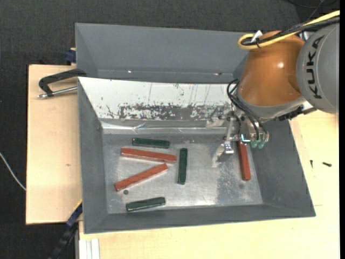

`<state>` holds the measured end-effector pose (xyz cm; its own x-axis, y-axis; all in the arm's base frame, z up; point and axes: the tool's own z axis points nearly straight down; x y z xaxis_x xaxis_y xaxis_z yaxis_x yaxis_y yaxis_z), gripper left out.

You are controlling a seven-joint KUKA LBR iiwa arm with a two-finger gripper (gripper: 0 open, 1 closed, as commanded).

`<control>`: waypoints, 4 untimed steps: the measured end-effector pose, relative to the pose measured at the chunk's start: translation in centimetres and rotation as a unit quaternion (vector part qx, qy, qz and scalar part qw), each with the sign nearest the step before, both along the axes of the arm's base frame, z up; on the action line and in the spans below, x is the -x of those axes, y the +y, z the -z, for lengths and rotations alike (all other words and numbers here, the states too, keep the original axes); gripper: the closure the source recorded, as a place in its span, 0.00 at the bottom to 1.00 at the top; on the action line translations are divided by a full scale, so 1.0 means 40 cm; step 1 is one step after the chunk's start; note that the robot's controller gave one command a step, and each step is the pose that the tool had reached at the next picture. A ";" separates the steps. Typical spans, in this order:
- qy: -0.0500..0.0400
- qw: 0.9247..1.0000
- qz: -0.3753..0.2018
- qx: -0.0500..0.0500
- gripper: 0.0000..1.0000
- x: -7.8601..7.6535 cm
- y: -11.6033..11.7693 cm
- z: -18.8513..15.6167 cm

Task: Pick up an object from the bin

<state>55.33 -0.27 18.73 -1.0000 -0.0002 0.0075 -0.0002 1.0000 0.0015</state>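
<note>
My gripper (242, 144) hangs at the right side of the bin, under the orange wrist cover. Its fingers stand open, one silver fingertip (226, 148) toward the back and the other toward the front. A red flat bar (245, 163) lies lengthwise on the bin floor. Its upper end lies just right of the two fingers and its lower end points toward the front wall. I cannot tell whether the fingers touch the bar. A dark green bar (183, 166) lies upright in the view, well to the left of the gripper.
Left of centre lie two more red bars (148, 155) (141, 177) and two dark green bars (151, 142) (145, 204), spread apart on the floor. The bin's sloping right wall rises close beside the gripper.
</note>
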 end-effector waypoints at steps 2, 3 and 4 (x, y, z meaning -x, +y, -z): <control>-0.008 1.000 0.024 0.000 0.00 -0.013 0.048 0.091; -0.001 1.000 -0.005 0.003 1.00 -0.100 0.124 0.259; -0.001 1.000 -0.005 0.003 1.00 -0.100 0.124 0.259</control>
<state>59.32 4.70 8.38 -0.9999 -0.0093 0.0062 -0.0094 0.9999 -0.0051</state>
